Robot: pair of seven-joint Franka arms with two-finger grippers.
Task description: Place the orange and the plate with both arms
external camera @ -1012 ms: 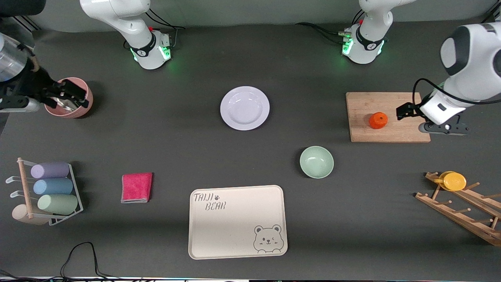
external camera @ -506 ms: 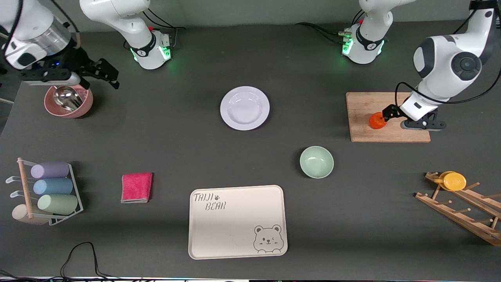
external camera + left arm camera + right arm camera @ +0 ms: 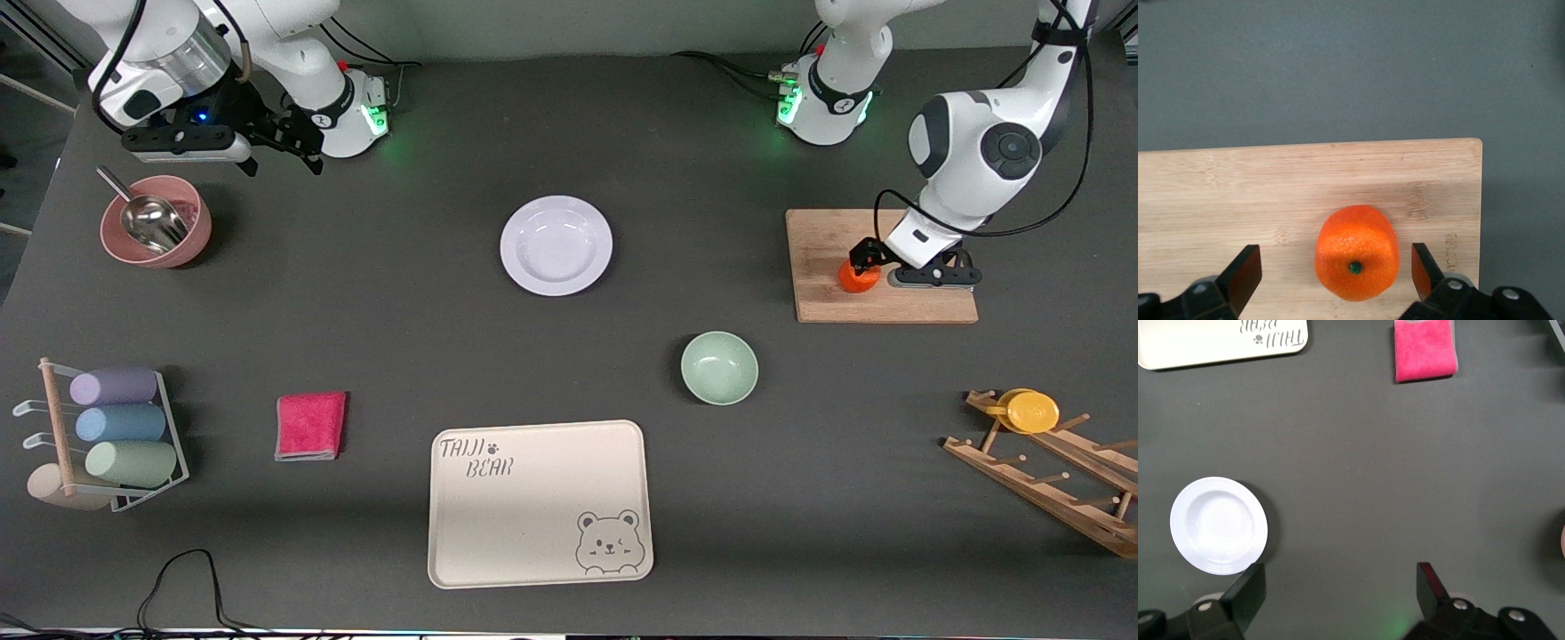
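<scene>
Your dark grey matte table (image 3: 400, 293) carries everything. The right gripper (image 3: 283, 151) hangs spread wide near its arm's base, above bare tabletop; its wrist view shows the glossy white plate (image 3: 556, 245) mid-table. The left gripper (image 3: 864, 263) hovers, fingers apart, above the dimpled orange (image 3: 1357, 253) on the bamboo cutting board (image 3: 827, 240)

Orange (image 3: 1356, 252) on board; white plate (image 3: 556, 244) mid-table

Pink cloth (image 3: 310, 426) beside bear tray (image 3: 539, 503) — green bowl (image 3: 719, 367), cutting board (image 3: 822, 244)
</scene>
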